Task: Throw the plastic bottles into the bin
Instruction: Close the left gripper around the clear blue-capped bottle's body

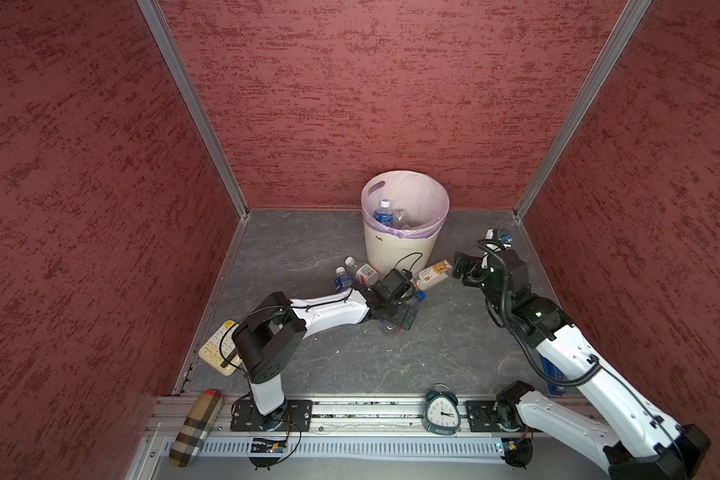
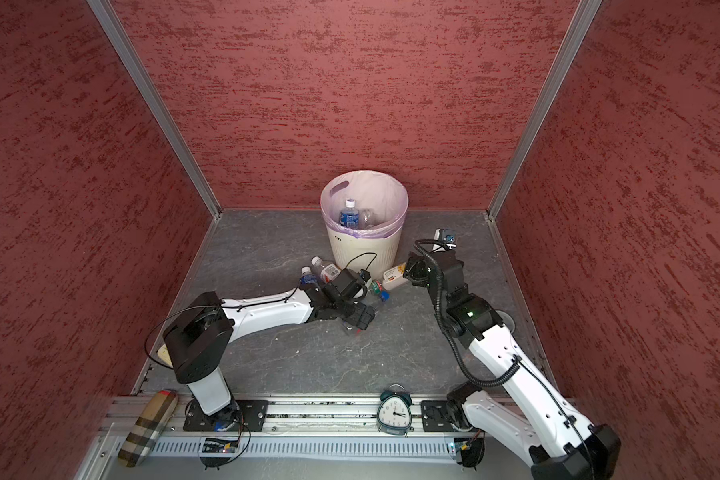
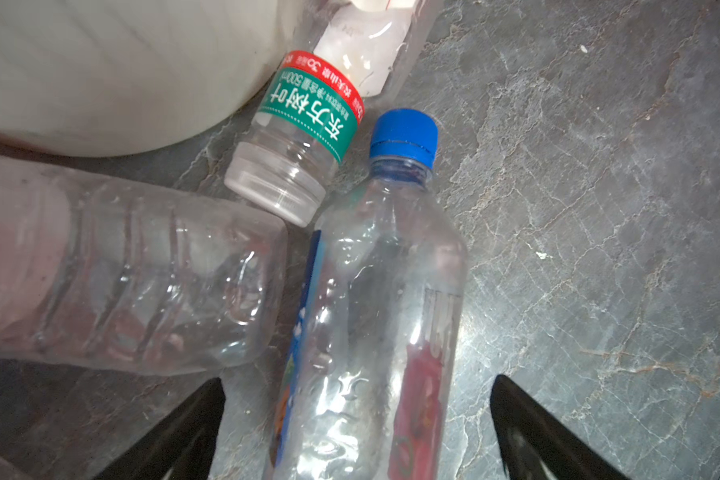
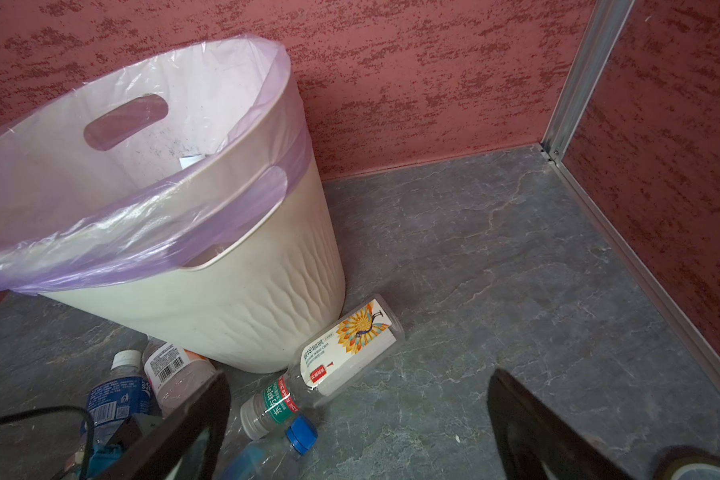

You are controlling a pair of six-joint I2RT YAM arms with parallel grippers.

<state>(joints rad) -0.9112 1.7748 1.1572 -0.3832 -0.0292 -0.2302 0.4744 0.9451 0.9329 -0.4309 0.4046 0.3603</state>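
Note:
The cream bin [image 1: 444,208] with a lilac liner stands at the back wall, and a blue-label bottle [image 1: 383,214] lies inside it. Several plastic bottles lie on the floor in front of it. My left gripper [image 3: 358,380] is open, its fingers either side of a clear blue-capped bottle [image 3: 375,299] with a gap on both sides. In a top view that gripper [image 1: 400,320] covers most of this bottle. My right gripper [image 4: 358,395] is open and empty, hanging just right of the white-orange bottle [image 4: 346,349], which lies against the bin's foot [image 1: 433,274].
Two more bottles [image 1: 342,280] [image 1: 364,270] lie left of the bin's foot, behind my left wrist. A cream keypad [image 1: 217,351] sits at the left wall, a teal alarm clock [image 1: 441,411] and a plaid case [image 1: 196,428] on the front rail. Red walls close three sides.

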